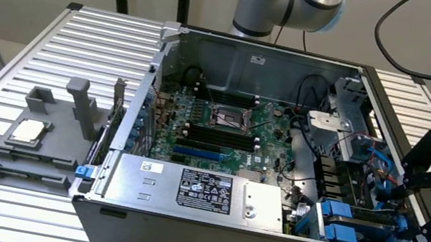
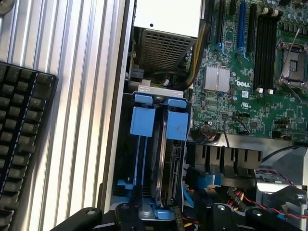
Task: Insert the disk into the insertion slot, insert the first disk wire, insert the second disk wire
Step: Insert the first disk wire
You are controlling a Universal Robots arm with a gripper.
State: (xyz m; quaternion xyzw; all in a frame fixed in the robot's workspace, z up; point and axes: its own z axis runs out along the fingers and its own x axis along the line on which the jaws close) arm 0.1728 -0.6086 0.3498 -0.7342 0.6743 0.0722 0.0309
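Observation:
The disk (image 2: 168, 166) stands on edge inside the insertion slot (image 2: 159, 144), a grey cage in the open computer case. Its blue carrier tab (image 2: 176, 125) sits beside a second blue tab (image 2: 143, 120). In the exterior view the insertion slot (image 1: 351, 226) is at the case's front corner on that view's right. My gripper (image 2: 163, 222) hovers just over the cage's end, open, its black fingers (image 2: 79, 217) wide apart and holding nothing. In the exterior view my gripper (image 1: 430, 213) hangs at the case's right wall. Loose red and black wires (image 2: 245, 198) and a blue cable (image 2: 208, 180) lie next to the cage.
The silver power supply (image 1: 196, 189) with a black label fills the case front. The motherboard (image 1: 223, 129) lies behind it. A grey fixture (image 1: 30, 143) holding a chip rests on the ribbed table (image 1: 4, 87). A black keyboard (image 2: 21, 144) lies beside the case.

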